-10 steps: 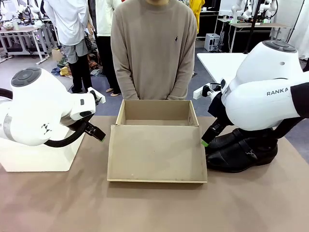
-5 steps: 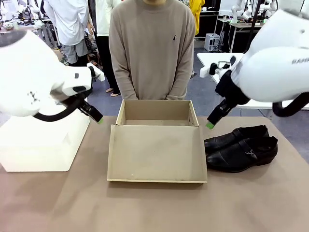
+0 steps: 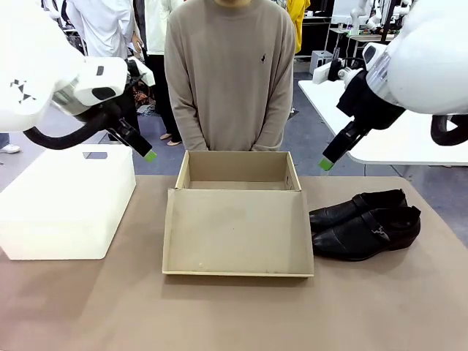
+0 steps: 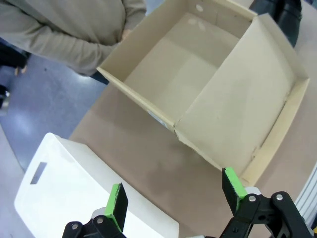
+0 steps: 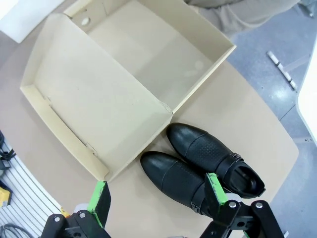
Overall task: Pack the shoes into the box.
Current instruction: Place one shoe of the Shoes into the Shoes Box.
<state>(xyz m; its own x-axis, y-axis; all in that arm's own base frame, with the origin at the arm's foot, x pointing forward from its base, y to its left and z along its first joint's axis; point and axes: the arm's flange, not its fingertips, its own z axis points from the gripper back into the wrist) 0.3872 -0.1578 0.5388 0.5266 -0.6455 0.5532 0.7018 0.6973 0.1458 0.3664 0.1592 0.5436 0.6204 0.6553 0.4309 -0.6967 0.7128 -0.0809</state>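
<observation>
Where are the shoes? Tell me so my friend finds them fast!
Find the brown table, then the open cardboard box in its middle. Beside the box's flap, on the side away from the white box, lie the shoes. They are the only black things on the table, a pair side by side with buckled straps.

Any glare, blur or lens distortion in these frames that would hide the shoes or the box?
Front view: even light, sharp; mild sheen on the shoes, no blown-out glare. Left wrist view: a little soft, some wide-angle skew in the box. Right wrist view: crisp, shoe perforations readable, small highlights on the toes; nothing hidden.
</observation>
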